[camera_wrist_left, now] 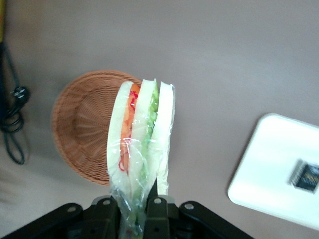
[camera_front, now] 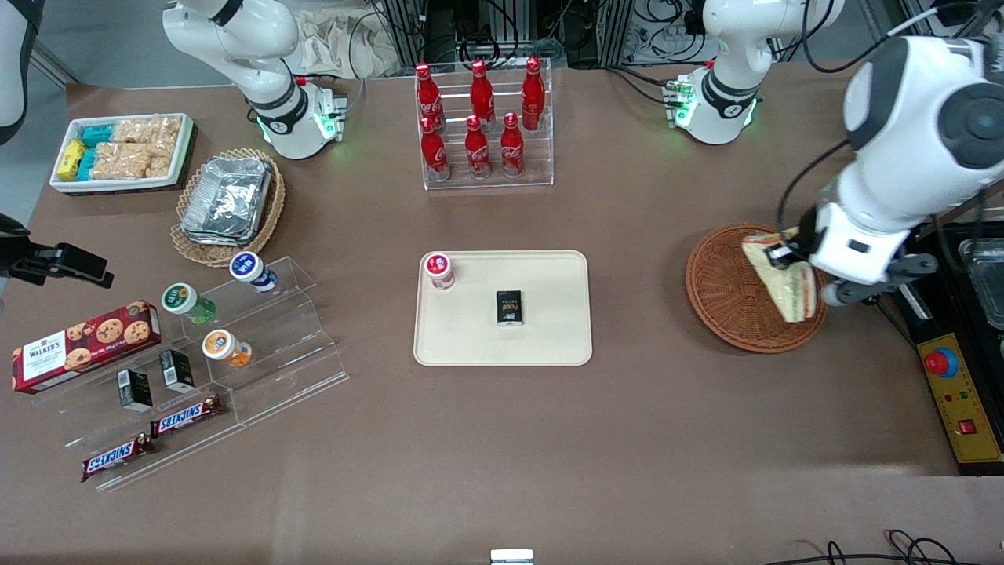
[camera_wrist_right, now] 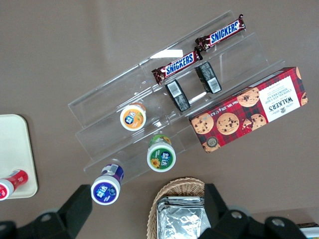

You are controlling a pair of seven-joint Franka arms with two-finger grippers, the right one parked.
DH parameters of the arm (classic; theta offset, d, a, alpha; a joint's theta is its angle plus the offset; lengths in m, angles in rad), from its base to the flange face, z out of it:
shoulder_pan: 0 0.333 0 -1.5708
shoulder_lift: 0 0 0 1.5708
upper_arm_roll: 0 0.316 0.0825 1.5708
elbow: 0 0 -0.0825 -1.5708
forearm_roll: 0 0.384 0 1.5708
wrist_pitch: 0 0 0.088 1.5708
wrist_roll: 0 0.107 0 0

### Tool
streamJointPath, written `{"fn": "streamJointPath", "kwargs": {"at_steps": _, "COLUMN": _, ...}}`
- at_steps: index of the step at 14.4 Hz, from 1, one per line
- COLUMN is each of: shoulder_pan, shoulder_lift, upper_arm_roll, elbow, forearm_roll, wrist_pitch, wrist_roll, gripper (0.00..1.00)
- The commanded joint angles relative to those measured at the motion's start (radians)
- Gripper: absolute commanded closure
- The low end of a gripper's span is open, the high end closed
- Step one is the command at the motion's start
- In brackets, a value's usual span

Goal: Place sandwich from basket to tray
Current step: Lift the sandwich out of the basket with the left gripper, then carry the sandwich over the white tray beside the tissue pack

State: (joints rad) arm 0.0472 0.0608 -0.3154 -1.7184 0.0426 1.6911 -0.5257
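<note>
From the front, a brown table (camera_front: 502,439) carries the cream tray (camera_front: 549,345) at its middle, the wicker basket (camera_front: 722,290) lies toward the working arm's end, and the gripper (camera_front: 784,259) hangs over that basket holding the sandwich (camera_front: 788,286). In the left wrist view the fingers (camera_wrist_left: 152,209) are clamped on the wrapped sandwich (camera_wrist_left: 142,134) above the basket (camera_wrist_left: 82,124), the tray (camera_wrist_left: 274,169) well apart.
</note>
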Motion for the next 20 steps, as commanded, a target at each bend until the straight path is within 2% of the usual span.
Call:
{"fn": "streamJointPath", "kwargs": {"at_steps": 1, "shoulder_pan": -0.015, "shoulder_lift": 0.042, "upper_arm_roll": -0.088, "elbow": 0.04, "forearm_roll": -0.033, "wrist_pitch": -0.019, "wrist_roll": 0.018, "gripper": 1.0}}
{"fn": "streamJointPath", "kwargs": {"at_steps": 3, "shoulder_pan": -0.016, "shoulder_lift": 0.089, "upper_arm_roll": -0.149, "elbow": 0.04, "forearm_roll": -0.058, "wrist_pitch": 0.015, "wrist_roll": 0.004, "gripper": 1.0}}
{"fn": "streamJointPath", "kwargs": {"at_steps": 8, "shoulder_pan": -0.023, "shoulder_lift": 0.249, "upper_arm_roll": -0.302, "elbow": 0.025, "forearm_roll": -0.037, "wrist_pitch": 0.171, "wrist_roll": -0.092, "gripper": 1.0}}
{"fn": "streamJointPath", "kwargs": {"at_steps": 11, "shoulder_pan": -0.023, "shoulder_lift": 0.321, "upper_arm_roll": -0.359, "elbow": -0.041, "forearm_roll": -0.01, "wrist_pitch": 0.289, "wrist_roll": -0.111, "gripper": 1.0}}
{"fn": "streamJointPath", "kwargs": {"at_steps": 12, "shoulder_pan": -0.053, "shoulder_lift": 0.336, "upper_arm_roll": -0.363, "elbow": -0.07, "forearm_roll": -0.009, "wrist_pitch": 0.347, "wrist_roll": -0.125, "gripper": 1.0}}
{"fn": "streamJointPath", "kwargs": {"at_steps": 13, "shoulder_pan": -0.102, "shoulder_lift": 0.361, "upper_arm_roll": -0.349, "elbow": -0.079, "forearm_roll": 0.017, "wrist_pitch": 0.381, "wrist_roll": -0.147, "gripper": 1.0}}
{"fn": "streamJointPath", "kwargs": {"at_steps": 17, "shoulder_pan": -0.174, "shoulder_lift": 0.519, "upper_arm_roll": -0.332, "elbow": -0.076, "forearm_roll": 0.253, "wrist_pitch": 0.449, "wrist_roll": -0.342, "gripper": 1.0}}
{"fn": "streamJointPath", "kwargs": {"at_steps": 20, "shoulder_pan": -0.173, "shoulder_lift": 0.54, "upper_arm_roll": -0.33, "elbow": -0.086, "forearm_roll": 0.273, "wrist_pitch": 0.449, "wrist_roll": -0.349, "gripper": 1.0}}
